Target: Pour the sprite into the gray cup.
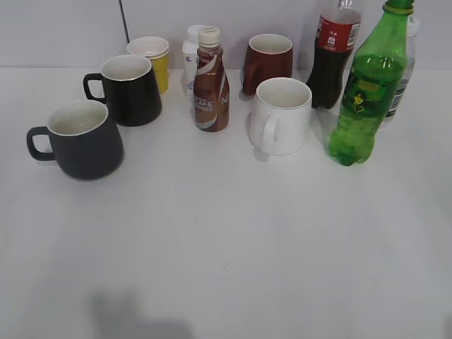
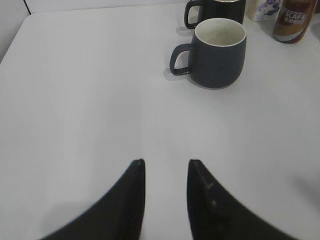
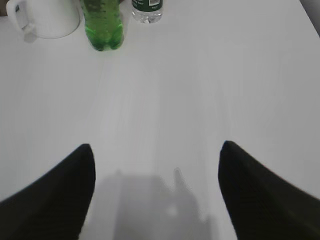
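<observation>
Two grippers are hovering over bare white table (image 1: 226,254) with nothing between their fingers: the left gripper (image 2: 166,172) is showing a narrow gap, while the right gripper (image 3: 156,155) is standing wide apart. The gray cup (image 2: 220,52) is sitting upright toward the upper right of the left wrist view, well apart from the fingers. The sprite (image 1: 367,88) is standing upright at the right of the exterior view, just beside a white mug (image 1: 281,115).

green sprite (image 1: 367,92) upright, gray cup (image 1: 83,139) upright

Black mug (image 1: 129,89), white mug (image 1: 280,115), coffee bottle (image 1: 210,83), cola bottle (image 1: 334,56) stand upright.
</observation>
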